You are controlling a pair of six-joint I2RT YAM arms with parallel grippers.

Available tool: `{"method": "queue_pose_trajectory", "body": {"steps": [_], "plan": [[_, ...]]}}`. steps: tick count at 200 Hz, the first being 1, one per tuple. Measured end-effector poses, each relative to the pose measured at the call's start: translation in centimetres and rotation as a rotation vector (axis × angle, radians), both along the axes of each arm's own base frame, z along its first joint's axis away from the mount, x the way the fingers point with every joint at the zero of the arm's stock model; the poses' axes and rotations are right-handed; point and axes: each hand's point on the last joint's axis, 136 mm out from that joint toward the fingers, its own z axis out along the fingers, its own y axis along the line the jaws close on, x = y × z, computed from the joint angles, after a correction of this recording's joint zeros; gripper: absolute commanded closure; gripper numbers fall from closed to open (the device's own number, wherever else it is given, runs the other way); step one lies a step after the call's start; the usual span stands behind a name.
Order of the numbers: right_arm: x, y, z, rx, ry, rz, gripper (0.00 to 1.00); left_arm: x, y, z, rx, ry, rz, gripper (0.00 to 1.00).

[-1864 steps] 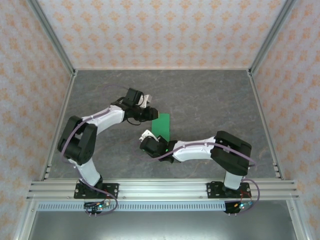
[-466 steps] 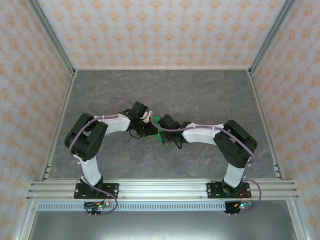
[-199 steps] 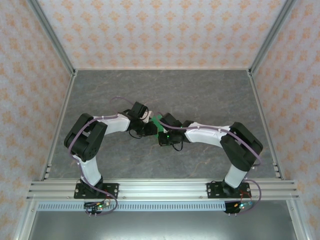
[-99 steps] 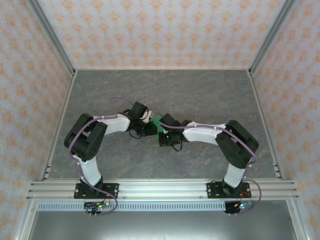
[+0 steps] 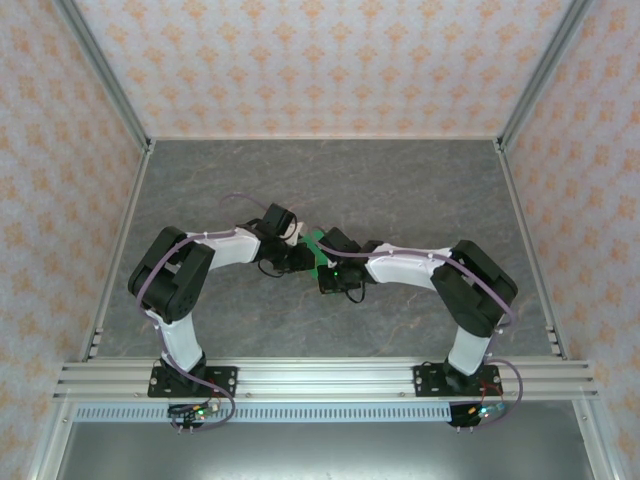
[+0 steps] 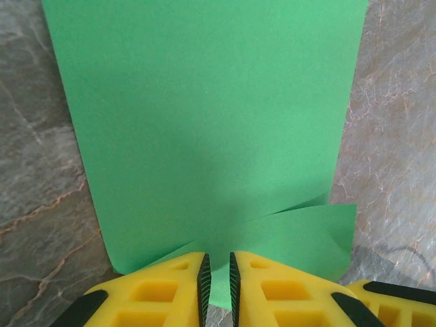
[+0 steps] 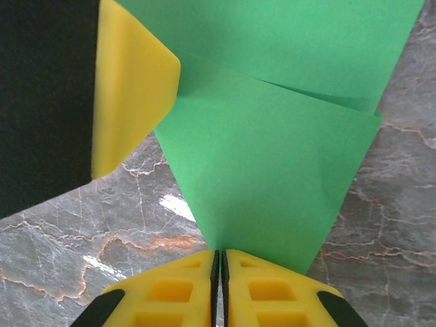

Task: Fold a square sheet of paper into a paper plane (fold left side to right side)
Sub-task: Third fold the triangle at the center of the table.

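Since the oldest picture we see that the right tool (image 5: 326, 268) has left the near end of the long sheet of paper (image 5: 316, 242) and come to its right side. The right arm (image 5: 410, 268) now reaches in from the right of the sheet. The left tool (image 5: 297, 256) moved from the sheet's far corner to its left edge. The sheet was a long flat strip, and now we see a small green patch between both tools.

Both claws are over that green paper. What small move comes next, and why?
Probably the right gripper lays its lifted corner down onto the green paper: that corner is bent over but not pressed flat, while the left gripper stays slightly open over the paper.
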Motion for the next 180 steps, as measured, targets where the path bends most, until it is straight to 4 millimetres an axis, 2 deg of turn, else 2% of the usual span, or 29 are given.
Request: {"method": "queue_pose_trajectory", "body": {"steps": [105, 180], "plan": [[-0.6, -0.6, -0.4, -0.014, 0.014, 0.000, 0.87, -0.1, -0.1, -0.1, 0.008, -0.006, -0.008, 0.80], [-2.0, -2.3, -0.5, -0.018, 0.021, -0.009, 0.89, -0.1, -0.1, -0.1, 0.009, -0.004, -0.009, 0.80]]}}
